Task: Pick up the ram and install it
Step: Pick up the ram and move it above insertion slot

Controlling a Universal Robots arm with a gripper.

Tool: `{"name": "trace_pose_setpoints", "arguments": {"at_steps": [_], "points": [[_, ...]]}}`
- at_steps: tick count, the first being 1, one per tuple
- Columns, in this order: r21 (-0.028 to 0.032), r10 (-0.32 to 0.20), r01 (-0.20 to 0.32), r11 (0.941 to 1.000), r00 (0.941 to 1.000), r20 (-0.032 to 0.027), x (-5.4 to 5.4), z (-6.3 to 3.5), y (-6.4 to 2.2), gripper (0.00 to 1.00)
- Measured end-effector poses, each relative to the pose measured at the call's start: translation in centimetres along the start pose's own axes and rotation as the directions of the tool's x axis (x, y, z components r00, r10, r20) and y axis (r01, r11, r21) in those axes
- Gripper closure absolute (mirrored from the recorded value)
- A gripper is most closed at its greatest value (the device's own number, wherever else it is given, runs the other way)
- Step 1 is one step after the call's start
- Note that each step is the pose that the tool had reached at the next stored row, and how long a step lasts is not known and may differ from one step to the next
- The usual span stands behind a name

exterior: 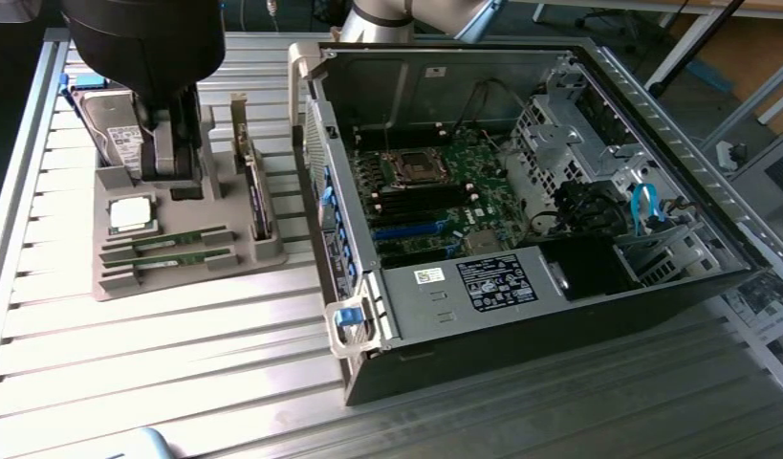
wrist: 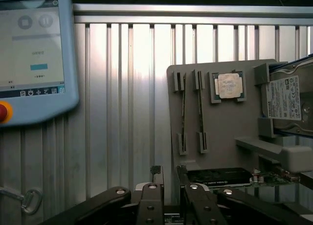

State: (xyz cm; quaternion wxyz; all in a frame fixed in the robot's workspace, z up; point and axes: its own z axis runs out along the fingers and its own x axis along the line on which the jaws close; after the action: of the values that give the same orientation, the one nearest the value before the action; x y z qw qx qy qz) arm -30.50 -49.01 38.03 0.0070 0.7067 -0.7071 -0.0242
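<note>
Ram: a ram stick (exterior: 165, 239) (wrist: 183, 115) stands on edge in its slot on the grey tray (exterior: 174, 282) (wrist: 225, 137), with a second ram stick (exterior: 168, 258) (wrist: 199, 112) just beside it in the neighbouring slot; we cannot tell which of the two is meant
Gripper: we see the gripper (wrist: 168, 172) hanging above the tray, on the side where the graphics card (wrist: 220, 176) (exterior: 250, 182) stands, apart from both sticks
Fingers: the fingers (wrist: 156, 186) stand a little apart with nothing between them
Progress: we judge the task to be at its start; neither stick is lifted, so picking up and installing are both not yet done
Tray neighbours: the silver processor (exterior: 132, 212) (wrist: 228, 85) lies next to the sticks, and the hard drive (exterior: 111, 134) (wrist: 288, 98) sits at the tray's far end from them
Computer case: it lies open on the exterior view's right (exterior: 697, 239), well apart from the sticks, with the motherboard (exterior: 443, 191) bare to view; we cannot make out a stick seated there
Surface: we see a slatted aluminium table (exterior: 174, 363) carrying the tray and the case
Room: a teach pendant (wrist: 34, 54) with a lit screen rests on the table; past the table edge we make out little
</note>
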Motion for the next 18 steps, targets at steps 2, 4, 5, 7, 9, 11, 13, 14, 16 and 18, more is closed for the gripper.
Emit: {"name": "trace_pose_setpoints", "arguments": {"at_steps": [2,4,5,7,9,11,13,14,16,18], "points": [[0.0000,0.000,0.000,1.0000,1.0000,0.0000,0.00,0.00,0.00,0.76],[0.0000,0.000,0.000,1.0000,1.0000,0.0000,0.00,0.00,0.00,0.76],[0.0000,0.000,0.000,1.0000,1.0000,0.0000,0.00,0.00,0.00,0.75],[0.0000,0.000,0.000,1.0000,1.0000,0.0000,0.00,0.00,0.00,0.69],[0.0000,0.000,0.000,1.0000,1.0000,0.0000,0.00,0.00,0.00,0.63],[0.0000,0.000,0.000,1.0000,1.0000,0.0000,0.00,0.00,0.00,0.56],[0.0000,0.000,0.000,1.0000,1.0000,0.0001,0.00,0.00,0.00,0.56],[0.0000,0.000,0.000,1.0000,1.0000,0.0000,0.00,0.00,0.00,0.56],[0.0000,0.000,0.000,1.0000,1.0000,0.0000,0.00,0.00,0.00,0.56],[0.0000,0.000,0.000,1.0000,1.0000,0.0000,0.00,0.00,0.00,0.56]]}}
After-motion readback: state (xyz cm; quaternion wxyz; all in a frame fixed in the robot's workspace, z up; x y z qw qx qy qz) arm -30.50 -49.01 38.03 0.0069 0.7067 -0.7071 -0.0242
